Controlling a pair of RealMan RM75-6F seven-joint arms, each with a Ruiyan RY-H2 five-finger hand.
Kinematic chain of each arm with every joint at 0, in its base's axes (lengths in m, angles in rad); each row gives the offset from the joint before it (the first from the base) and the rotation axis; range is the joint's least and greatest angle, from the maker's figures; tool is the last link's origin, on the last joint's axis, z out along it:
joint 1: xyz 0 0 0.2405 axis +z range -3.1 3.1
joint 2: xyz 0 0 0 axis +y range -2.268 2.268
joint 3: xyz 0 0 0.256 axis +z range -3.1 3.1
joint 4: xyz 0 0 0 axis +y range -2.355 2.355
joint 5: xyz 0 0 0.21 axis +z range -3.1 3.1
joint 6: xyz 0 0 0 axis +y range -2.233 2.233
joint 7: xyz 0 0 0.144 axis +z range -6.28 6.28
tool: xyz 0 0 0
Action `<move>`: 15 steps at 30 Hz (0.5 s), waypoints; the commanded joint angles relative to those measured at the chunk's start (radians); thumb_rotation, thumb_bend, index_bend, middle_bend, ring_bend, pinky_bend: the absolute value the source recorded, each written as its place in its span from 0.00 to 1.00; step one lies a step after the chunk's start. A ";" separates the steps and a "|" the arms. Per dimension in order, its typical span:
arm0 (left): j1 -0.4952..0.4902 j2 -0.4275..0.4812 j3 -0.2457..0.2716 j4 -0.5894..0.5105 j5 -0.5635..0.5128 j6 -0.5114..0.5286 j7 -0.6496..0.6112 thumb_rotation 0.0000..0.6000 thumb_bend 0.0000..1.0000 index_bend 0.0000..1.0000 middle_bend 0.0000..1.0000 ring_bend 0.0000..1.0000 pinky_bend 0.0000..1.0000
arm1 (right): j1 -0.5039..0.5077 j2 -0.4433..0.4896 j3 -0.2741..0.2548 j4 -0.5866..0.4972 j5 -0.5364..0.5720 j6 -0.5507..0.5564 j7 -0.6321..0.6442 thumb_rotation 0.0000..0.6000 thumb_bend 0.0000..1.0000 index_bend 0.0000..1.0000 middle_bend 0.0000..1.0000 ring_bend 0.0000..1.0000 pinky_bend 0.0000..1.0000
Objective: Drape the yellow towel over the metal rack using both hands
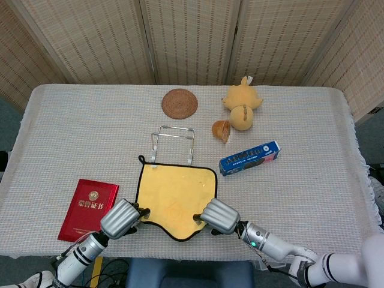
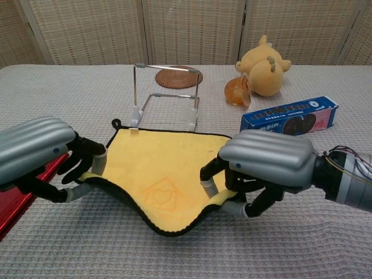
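The yellow towel (image 1: 176,193) (image 2: 156,172) with a black border lies just in front of the metal rack (image 1: 173,144) (image 2: 165,99), its far edge on the table near the rack's feet. My left hand (image 1: 120,218) (image 2: 40,154) pinches the towel's near left corner. My right hand (image 1: 218,215) (image 2: 264,164) pinches the near right corner. Both near corners are raised off the table, and the near edge sags between them. The rack stands upright and bare.
A red booklet (image 1: 89,209) lies left of the towel, close to my left hand. A blue box (image 1: 249,158) sits right of the rack. Farther back are a yellow plush toy (image 1: 241,110), a small orange cup (image 1: 221,130) and a round woven coaster (image 1: 179,103).
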 commanded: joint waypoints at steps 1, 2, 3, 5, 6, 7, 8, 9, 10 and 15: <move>-0.042 0.052 -0.062 -0.061 -0.028 -0.006 -0.042 1.00 0.45 0.61 0.81 0.76 0.99 | 0.000 0.029 0.031 -0.021 0.017 0.029 -0.004 1.00 0.47 0.59 1.00 1.00 1.00; -0.056 0.068 -0.085 -0.078 -0.034 -0.006 -0.048 1.00 0.45 0.61 0.81 0.76 0.99 | -0.001 0.041 0.044 -0.030 0.025 0.040 -0.004 1.00 0.47 0.59 1.00 1.00 1.00; -0.067 0.080 -0.103 -0.090 -0.038 -0.007 -0.050 1.00 0.45 0.61 0.81 0.76 0.99 | -0.001 0.049 0.054 -0.037 0.031 0.048 -0.003 1.00 0.47 0.59 1.00 1.00 1.00; -0.093 0.106 -0.145 -0.119 -0.055 -0.014 -0.061 1.00 0.45 0.61 0.81 0.76 0.98 | 0.000 0.070 0.077 -0.057 0.046 0.064 0.006 1.00 0.47 0.59 1.00 1.00 1.00; -0.105 0.116 -0.163 -0.129 -0.065 -0.020 -0.065 1.00 0.45 0.61 0.81 0.76 0.99 | 0.002 0.079 0.088 -0.064 0.053 0.069 0.009 1.00 0.47 0.59 1.00 1.00 1.00; -0.117 0.127 -0.181 -0.138 -0.077 -0.029 -0.068 1.00 0.45 0.61 0.81 0.76 0.99 | 0.004 0.088 0.099 -0.070 0.061 0.073 0.011 1.00 0.47 0.59 1.00 1.00 1.00; -0.133 0.140 -0.206 -0.147 -0.093 -0.041 -0.071 1.00 0.45 0.61 0.81 0.76 0.99 | 0.007 0.100 0.116 -0.076 0.071 0.077 0.008 1.00 0.47 0.59 1.00 1.00 1.00; -0.146 0.147 -0.224 -0.151 -0.106 -0.050 -0.073 1.00 0.45 0.61 0.81 0.76 0.99 | 0.010 0.108 0.130 -0.079 0.079 0.082 0.003 1.00 0.47 0.59 1.00 1.00 1.00; -0.158 0.154 -0.241 -0.153 -0.120 -0.059 -0.074 1.00 0.45 0.61 0.81 0.76 0.99 | 0.012 0.114 0.144 -0.082 0.089 0.086 -0.004 1.00 0.47 0.59 1.00 1.00 1.00; -0.225 0.185 -0.325 -0.151 -0.213 -0.132 -0.084 1.00 0.45 0.61 0.81 0.76 0.99 | 0.034 0.140 0.221 -0.085 0.153 0.090 -0.022 1.00 0.47 0.59 1.00 1.00 1.00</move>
